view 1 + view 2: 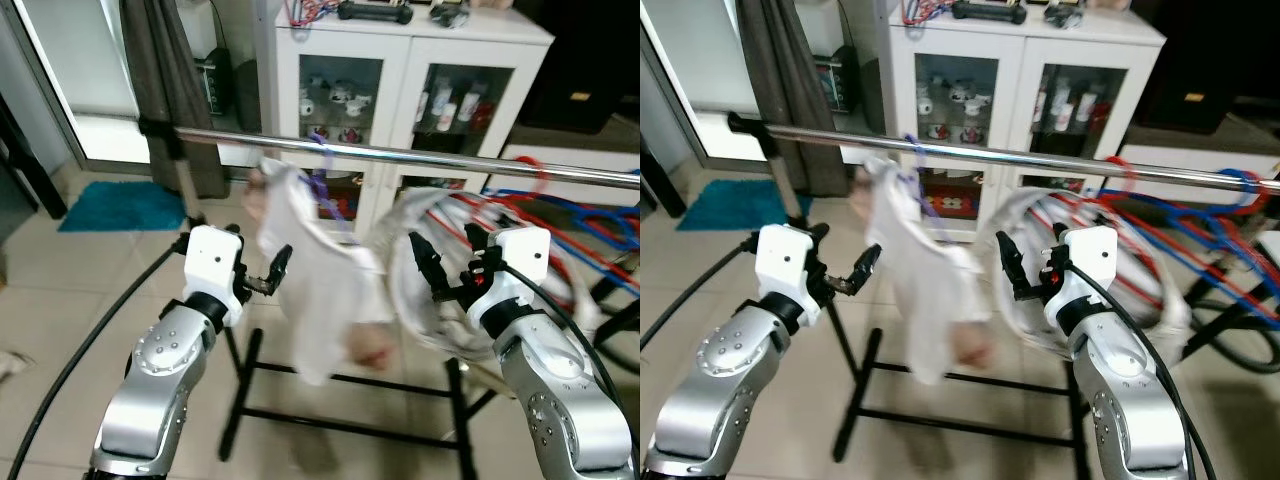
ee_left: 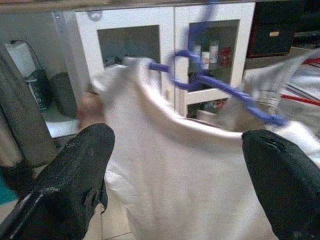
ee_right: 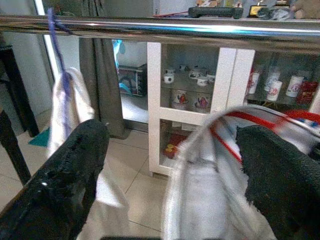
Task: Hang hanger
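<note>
Reaching forward with fingers spread, empty: left gripper (image 1: 272, 277) beside white garment (image 1: 310, 290) | right gripper (image 1: 440, 270) likewise parted, raised | purple hanger (image 1: 325, 180) hooking over rail (image 1: 420, 157)

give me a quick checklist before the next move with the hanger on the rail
1. Purple hanger hooked over the metal rail: ok, its hook sits on the rail.
2. White garment on the hanger: ok, though blurred, so possibly swinging.
3. Left end effector free of the garment: ok, open and just beside the cloth.
4. Right end effector free: ok, open and holding nothing.
5. Room on the rail: ok, red and blue hangers sit further along to the right.
6. Hanger settled level: cannot tell.
</note>
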Controlling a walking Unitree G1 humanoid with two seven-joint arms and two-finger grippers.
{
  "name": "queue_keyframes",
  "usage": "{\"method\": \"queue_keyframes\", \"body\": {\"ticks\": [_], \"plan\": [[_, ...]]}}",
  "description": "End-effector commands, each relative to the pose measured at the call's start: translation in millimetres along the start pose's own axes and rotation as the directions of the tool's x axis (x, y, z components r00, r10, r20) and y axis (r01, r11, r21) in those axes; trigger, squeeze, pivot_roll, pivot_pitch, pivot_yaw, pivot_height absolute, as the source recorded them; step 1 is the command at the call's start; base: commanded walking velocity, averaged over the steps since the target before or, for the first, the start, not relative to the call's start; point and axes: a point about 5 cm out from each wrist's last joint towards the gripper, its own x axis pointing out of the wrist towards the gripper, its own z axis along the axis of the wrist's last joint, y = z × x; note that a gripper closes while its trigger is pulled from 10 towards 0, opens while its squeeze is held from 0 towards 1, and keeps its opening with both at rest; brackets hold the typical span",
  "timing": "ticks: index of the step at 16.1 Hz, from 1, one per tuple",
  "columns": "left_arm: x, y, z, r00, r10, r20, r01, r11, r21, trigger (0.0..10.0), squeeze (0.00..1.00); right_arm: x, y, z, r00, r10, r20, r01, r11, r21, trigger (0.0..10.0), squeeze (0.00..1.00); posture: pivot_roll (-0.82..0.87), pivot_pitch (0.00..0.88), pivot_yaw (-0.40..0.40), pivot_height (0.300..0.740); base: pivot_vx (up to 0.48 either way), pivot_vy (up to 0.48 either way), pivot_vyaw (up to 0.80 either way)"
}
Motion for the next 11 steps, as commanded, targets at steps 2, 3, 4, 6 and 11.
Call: {"method": "queue_keyframes", "body": {"ticks": [2, 3, 4, 6, 11], "plan": [[0.6, -6.7, 0.8, 0.999, -0.034, 0.002, 0.034, 0.999, 0.015, 10.0, 1.00, -3.4, -8.0, 4.5, 0.999, -0.018, 0.032, 0.018, 1.000, -0.011, 10.0, 1.00, 0.13, 0.000, 0.006, 0.740, 0.000, -0.367, 0.00], [0.4, -6.9, 0.6, 0.999, -0.037, 0.001, 0.037, 0.999, 0.014, 10.0, 1.00, -4.5, -7.5, 5.4, 0.999, -0.004, 0.038, 0.004, 1.000, -0.009, 10.0, 1.00, 0.13, 0.000, 0.007, 0.740, 0.000, -0.352, 0.00], [0.3, -7.6, 0.6, 0.999, -0.046, 0.000, 0.046, 0.999, 0.019, 10.0, 1.00, -5.6, -7.3, 6.7, 0.999, 0.007, 0.043, -0.006, 1.000, -0.007, 10.0, 1.00, 0.13, 0.000, 0.007, 0.740, 0.000, -0.337, 0.00], [0.4, -8.9, 0.7, 0.998, -0.056, 0.002, 0.056, 0.998, 0.019, 10.0, 1.00, -5.9, -8.2, 8.7, 0.999, 0.018, 0.046, -0.017, 1.000, -0.025, 10.0, 1.00, 0.13, 0.000, 0.008, 0.740, 0.000, -0.169, 0.00], [-1.8, -15.9, 1.6, 0.987, -0.159, 0.006, 0.158, 0.987, 0.031, 10.0, 1.00, 5.4, -14.7, 11.2, 1.000, 0.016, 0.001, -0.016, 0.998, -0.066, 10.0, 1.00, 0.13, 0.000, 0.014, 0.740, 0.000, 0.000, 0.00]]}}
